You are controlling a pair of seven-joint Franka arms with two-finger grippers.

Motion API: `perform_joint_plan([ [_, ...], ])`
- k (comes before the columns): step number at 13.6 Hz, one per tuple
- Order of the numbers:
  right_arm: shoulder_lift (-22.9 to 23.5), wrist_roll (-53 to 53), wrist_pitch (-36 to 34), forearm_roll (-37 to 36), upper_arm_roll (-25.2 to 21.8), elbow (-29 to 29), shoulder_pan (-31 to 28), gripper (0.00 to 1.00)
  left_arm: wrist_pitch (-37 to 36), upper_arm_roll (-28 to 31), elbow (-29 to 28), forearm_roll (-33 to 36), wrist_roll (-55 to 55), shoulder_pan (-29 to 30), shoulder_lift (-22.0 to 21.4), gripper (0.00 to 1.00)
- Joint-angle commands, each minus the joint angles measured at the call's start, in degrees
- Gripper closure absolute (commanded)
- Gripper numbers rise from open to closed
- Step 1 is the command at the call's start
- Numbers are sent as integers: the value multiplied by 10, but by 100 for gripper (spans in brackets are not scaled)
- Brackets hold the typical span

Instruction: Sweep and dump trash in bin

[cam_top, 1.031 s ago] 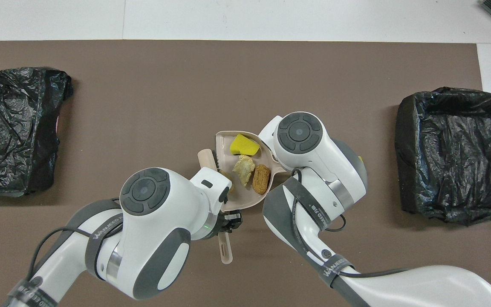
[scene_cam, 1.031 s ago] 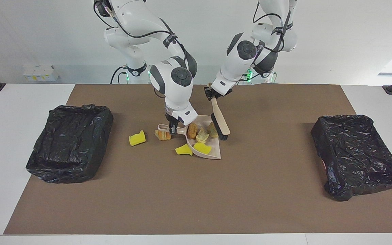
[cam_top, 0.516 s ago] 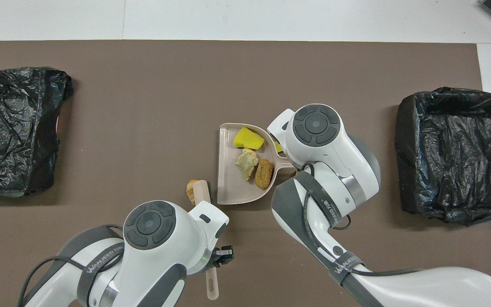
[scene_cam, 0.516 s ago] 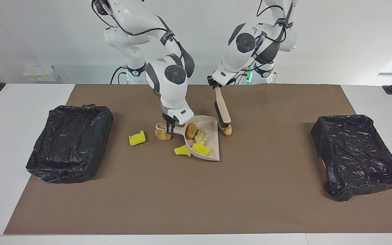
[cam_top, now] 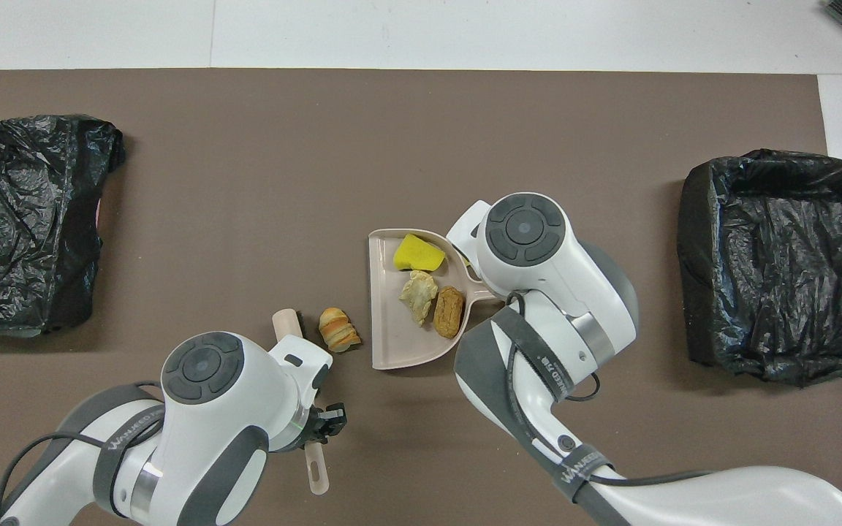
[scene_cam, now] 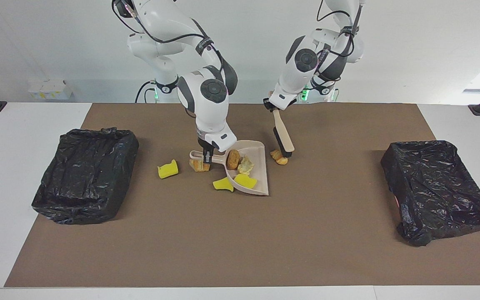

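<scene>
Dustpan: beige plastic dustpan (cam_top: 392, 332) at mat centre, mouth toward nine o'clock.
Inside it: yellow sponge chunk (cam_top: 418, 253), pale crumpled lump (cam_top: 418, 288), tan pastry piece (cam_top: 449, 312).
Loose: striped croissant-like lump (cam_top: 338, 329) — at the dustpan's nine o'clock, beside the beige brush (cam_top: 289, 324).
Bins: two black-bagged bins (cam_top: 779, 267) — at three and nine o'clock.

The mat (scene_cam: 240, 233) is plain brown on a white worktop (scene_cam: 15, 137). The dustpan (scene_cam: 256, 166) and brush (scene_cam: 282, 133) are beige, the bristles black. In the dustpan lie yellow and tan-orange trash (scene_cam: 240, 164). Both bins (scene_cam: 86, 175) are lined in glossy black.
</scene>
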Motion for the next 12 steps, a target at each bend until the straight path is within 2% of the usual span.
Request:
perform_joint_plan([
  [1,-6,-14,8,-28,1,-15,7,100,41,-5,-32,8,-8,14,-16,100],
  [5,-4,-10,10,-32,1,-16,12,100,118,-11,-15,5,-2,-3,46,100],
  [9,4,36,23,-30,3,-16,23,100,134,-11,56,-38,6,-77,81,100],
  [12,12,64,39,-28,3,-16,28,100,151,-11,63,-41,-8,-121,79,100],
])
